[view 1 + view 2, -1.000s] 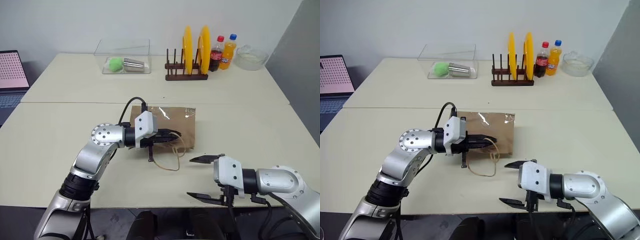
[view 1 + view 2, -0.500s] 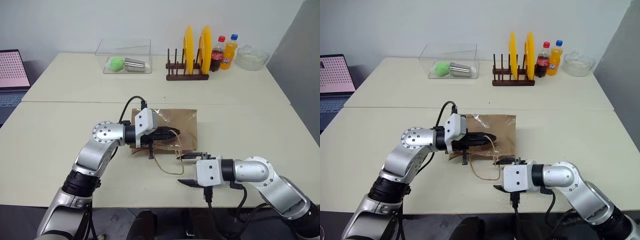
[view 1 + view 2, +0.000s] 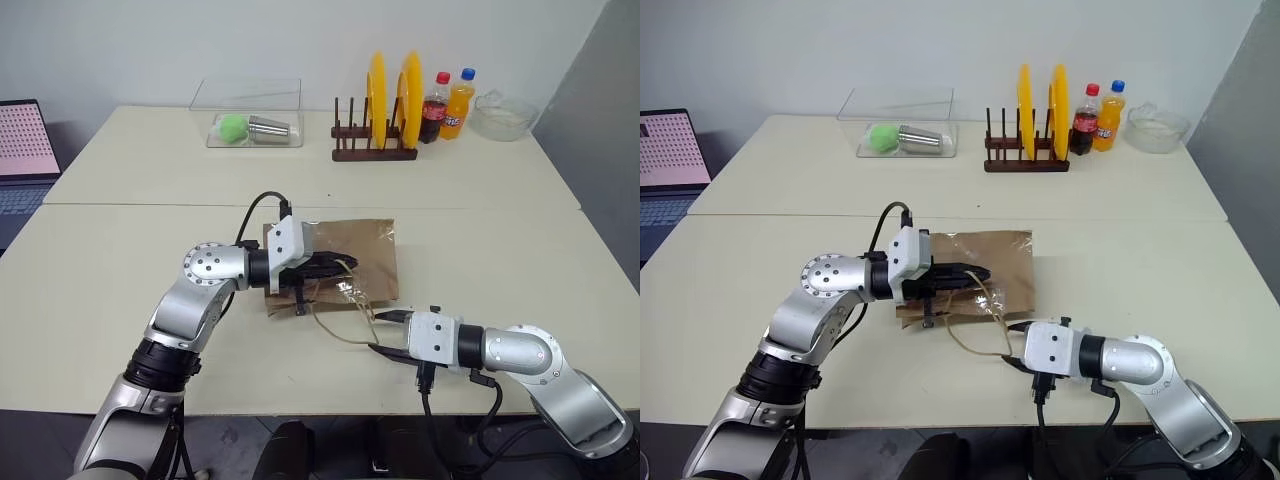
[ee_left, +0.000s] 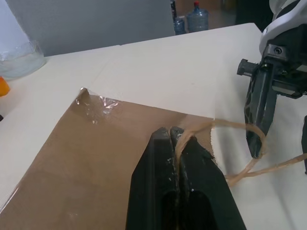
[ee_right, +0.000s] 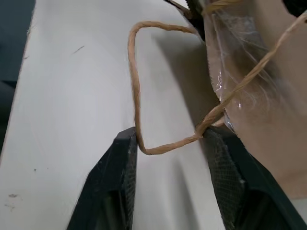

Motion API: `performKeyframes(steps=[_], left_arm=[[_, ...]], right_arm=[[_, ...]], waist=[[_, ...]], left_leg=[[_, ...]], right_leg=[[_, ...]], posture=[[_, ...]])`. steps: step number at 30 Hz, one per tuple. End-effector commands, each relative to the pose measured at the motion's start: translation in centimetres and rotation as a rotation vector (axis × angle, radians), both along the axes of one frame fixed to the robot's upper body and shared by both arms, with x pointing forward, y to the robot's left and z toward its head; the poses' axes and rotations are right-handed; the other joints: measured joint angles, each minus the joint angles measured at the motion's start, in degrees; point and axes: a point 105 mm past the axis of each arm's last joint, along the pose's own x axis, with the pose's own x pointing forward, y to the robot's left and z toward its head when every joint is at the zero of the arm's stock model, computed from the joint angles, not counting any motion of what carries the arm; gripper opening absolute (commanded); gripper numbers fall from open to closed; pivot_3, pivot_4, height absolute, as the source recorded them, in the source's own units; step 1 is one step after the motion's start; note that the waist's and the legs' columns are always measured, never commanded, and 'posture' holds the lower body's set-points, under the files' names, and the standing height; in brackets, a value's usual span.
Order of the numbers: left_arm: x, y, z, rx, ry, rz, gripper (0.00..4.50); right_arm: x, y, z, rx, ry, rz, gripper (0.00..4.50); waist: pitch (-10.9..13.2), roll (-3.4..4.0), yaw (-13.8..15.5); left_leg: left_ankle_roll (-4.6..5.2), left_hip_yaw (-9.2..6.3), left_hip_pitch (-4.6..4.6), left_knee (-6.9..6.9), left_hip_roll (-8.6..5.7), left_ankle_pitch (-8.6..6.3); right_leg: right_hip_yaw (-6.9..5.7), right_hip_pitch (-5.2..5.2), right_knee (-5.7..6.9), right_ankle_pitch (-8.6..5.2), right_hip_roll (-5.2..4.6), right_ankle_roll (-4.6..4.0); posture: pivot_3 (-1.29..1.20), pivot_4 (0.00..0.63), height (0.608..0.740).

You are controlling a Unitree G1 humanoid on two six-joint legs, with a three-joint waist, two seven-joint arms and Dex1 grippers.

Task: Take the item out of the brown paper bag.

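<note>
The brown paper bag point(image 3: 335, 262) lies flat on the cream tabletop point(image 3: 120, 260), a matte kraft rectangle with strips of glossy, crinkled clear tape point(image 4: 96, 103) catching the light along one edge. The item cannot be seen from outside the bag.

The left gripper point(image 4: 173, 139) has its 2 smooth black fingers pressed together, pinching a thin twisted tan cord handle point(image 4: 184, 139) at the bag's torn mouth edge. A second loop handle point(image 5: 136, 100) of the same rough paper twine bows out from the bag over the bare table.

The right gripper point(image 5: 170, 143) sits low at the bag's near corner with its fingers point(image 5: 122, 163) set moderately apart; the far end of that loop lies between them, the cord touching both finger tips. Their inner faces show a fine mesh-like grip texture.

At the back of the table stand a dark wooden rack point(image 3: 372, 150) with 2 upright yellow discs point(image 3: 408, 98), a red-capped cola bottle point(image 3: 433, 108), an orange soda bottle point(image 3: 456, 104), a clear glass bowl point(image 3: 503, 115), and a clear plastic box point(image 3: 250, 112) holding a green ball point(image 3: 232, 127) and a ribbed metal cup point(image 3: 270, 128).
</note>
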Motion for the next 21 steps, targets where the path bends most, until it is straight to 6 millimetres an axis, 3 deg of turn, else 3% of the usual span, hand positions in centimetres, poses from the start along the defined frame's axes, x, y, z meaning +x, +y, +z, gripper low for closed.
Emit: performKeyframes(steps=[1, 10, 19, 21], left_arm=[[0.1, 0.1, 1.4, -0.021, -0.06, -0.001, 0.0], [0.4, 0.2, 1.6, -0.024, -0.066, 0.013, 0.0], [1.1, 0.3, 2.3, -0.016, -0.093, 0.031, 0.0], [1.3, 0.4, 2.6, -0.02, -0.094, 0.039, 0.0]], right_arm=[[-0.8, -0.2, 0.9, 0.006, -0.053, 0.018, 3.56], [-2.2, -0.4, 1.5, 0.046, -0.111, 0.093, 3.56], [-0.1, 1.3, 0.3, -0.032, -0.192, 0.179, 3.56], [0.4, 1.5, -0.1, -0.048, -0.204, 0.183, 3.2]], waist=[[0.0, 0.0, 0.0], [0.0, 0.0, -0.1], [0.0, -0.01, -0.1], [0.0, -0.01, -0.1]], left_leg=[[0.0, 0.0, -0.01, 0.0, 0.0, 0.0], [0.01, 0.02, 0.03, 0.0, 0.0, 0.0], [0.0, 0.02, 0.03, 0.02, 0.0, 0.0], [0.0, 0.04, 0.05, 0.02, 0.0, 0.0]], right_leg=[[0.0, 0.0, -0.01, 0.0, 0.0, 0.0], [0.02, 0.01, 0.02, 0.0, 0.01, 0.0], [0.01, 0.04, 0.01, 0.0, 0.01, 0.0], [0.02, 0.04, 0.01, 0.0, 0.01, 0.0]], posture=[[0.0, 0.15, 0.74], [0.0, 0.15, 0.74], [0.0, 0.15, 0.74], [0.0, 0.15, 0.74]])
